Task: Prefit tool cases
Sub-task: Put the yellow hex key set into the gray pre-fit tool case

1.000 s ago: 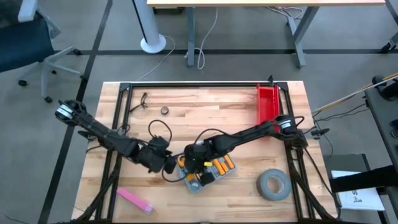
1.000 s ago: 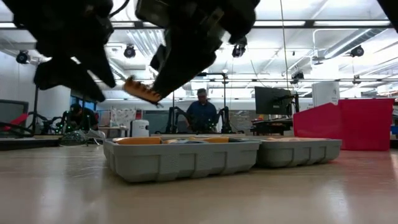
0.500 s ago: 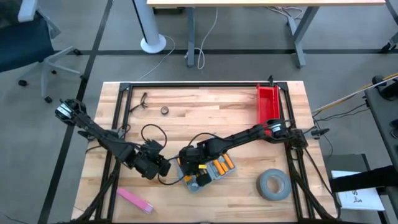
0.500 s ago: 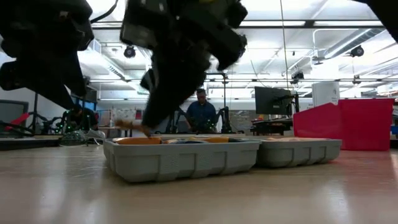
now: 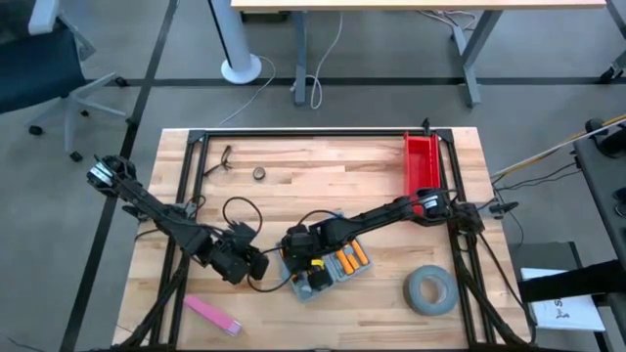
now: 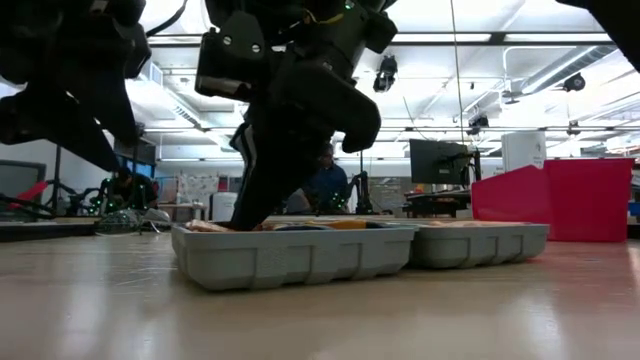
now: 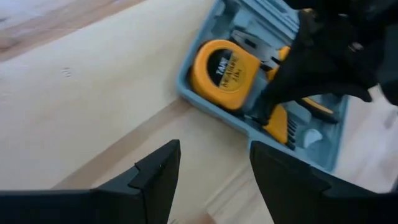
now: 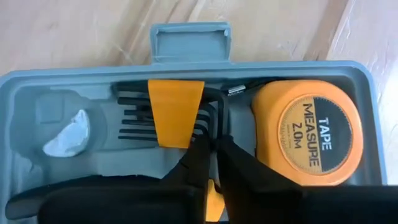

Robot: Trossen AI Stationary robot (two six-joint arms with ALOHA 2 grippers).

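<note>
Seating step: the right gripper [image 8: 211,163], fingers together, pressed the hex-key set [image 8: 176,114] into the tool case [image 5: 320,271]; release next. Left gripper [image 7: 214,163] beside the case, fingers apart.

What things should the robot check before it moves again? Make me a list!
1. Tool case lying open and flat on the table: ok.
2. Tape measure seated in its recess: ok.
3. Hex key set with its orange holder lying in its slot: ok.
4. Right gripper down inside the case, fingers nearly together by the hex keys: ok; whether it pinches anything: cannot tell.
5. Left gripper open, beside the case and clear of it: ok.
6. Red bin and grey tape roll out of the arms' way: ok.
</note>
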